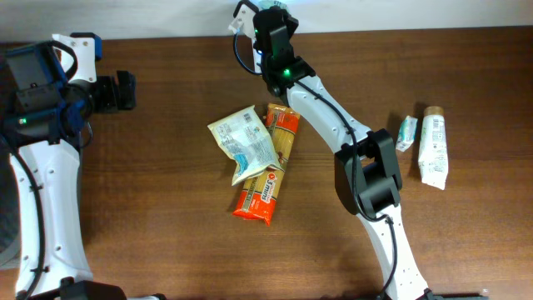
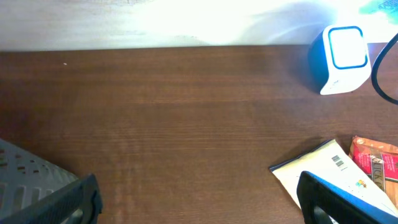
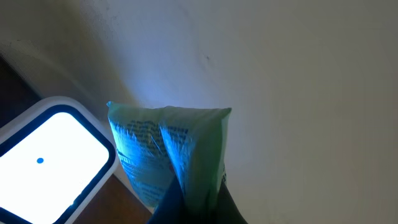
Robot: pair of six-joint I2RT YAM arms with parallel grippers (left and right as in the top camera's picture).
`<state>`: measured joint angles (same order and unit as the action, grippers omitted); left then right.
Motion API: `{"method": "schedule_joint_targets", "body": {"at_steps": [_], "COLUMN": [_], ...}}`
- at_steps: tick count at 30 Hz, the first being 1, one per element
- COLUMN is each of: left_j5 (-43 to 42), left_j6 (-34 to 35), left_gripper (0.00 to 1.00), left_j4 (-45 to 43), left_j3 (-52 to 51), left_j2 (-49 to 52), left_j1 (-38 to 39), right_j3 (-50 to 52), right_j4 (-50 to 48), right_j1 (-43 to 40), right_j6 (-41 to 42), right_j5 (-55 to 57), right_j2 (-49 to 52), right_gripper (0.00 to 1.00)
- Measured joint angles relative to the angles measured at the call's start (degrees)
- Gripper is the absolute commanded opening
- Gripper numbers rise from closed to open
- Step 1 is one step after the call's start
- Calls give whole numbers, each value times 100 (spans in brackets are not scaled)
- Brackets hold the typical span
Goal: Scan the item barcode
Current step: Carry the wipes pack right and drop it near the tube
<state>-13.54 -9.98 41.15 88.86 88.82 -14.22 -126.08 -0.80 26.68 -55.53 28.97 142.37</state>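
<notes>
Overhead view – M: Right gripper (image 1: 268, 18) is at the far edge of the dark brown wooden table (image 1: 166, 208), up by the wall. State?

R: Right wrist view: fingers pressed together, pinching the lower edge of a small pale green plastic pouch (image 3: 168, 149). The pouch stands upright and is washed in blue light. It sits just beside the white box scanner with blue trim (image 3: 56, 162), whose window glows white with one blue dot. The pouch has dark lines of print, too blurred to read.

M: Left gripper (image 1: 125, 92)?

R: Spread wide, nothing between the fingers, over the left part of the table and well apart from the scanner.

M: Other labels?

R: Mid-table lies a crumpled pale yellow packet (image 1: 243, 142) on top of a long orange pasta packet (image 1: 268, 187). Left wrist view shows a small black barcode (image 2: 337, 162) on the yellow one. The orange label carries white lettering I cannot make out. To the right are a white squeeze tube (image 1: 433, 148) and a smaller pale tube (image 1: 406, 132), text too small to read.
</notes>
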Motion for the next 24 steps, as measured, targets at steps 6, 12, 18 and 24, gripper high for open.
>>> {"method": "schedule_joint_targets", "body": {"at_steps": [6, 12, 18, 24], "left_j5": [0, 0, 0, -2], "left_j6": [0, 0, 0, 0], "left_gripper": [99, 99, 99, 99], "left_j4": [0, 2, 7, 13], "left_j3": [0, 0, 0, 0], "left_j2": [0, 0, 0, 0], "left_j1": [0, 0, 0, 2], "right_j3": [0, 74, 37, -37], "right_j4": [293, 1893, 4385, 6741], "right_j1": [0, -44, -758, -2905], "right_j6": [411, 2111, 4540, 6107], "right_j5": [-160, -817, -1934, -2865], "right_j2": [-2, -619, -2975, -3536], "right_gripper": [4, 4, 4, 4]}}
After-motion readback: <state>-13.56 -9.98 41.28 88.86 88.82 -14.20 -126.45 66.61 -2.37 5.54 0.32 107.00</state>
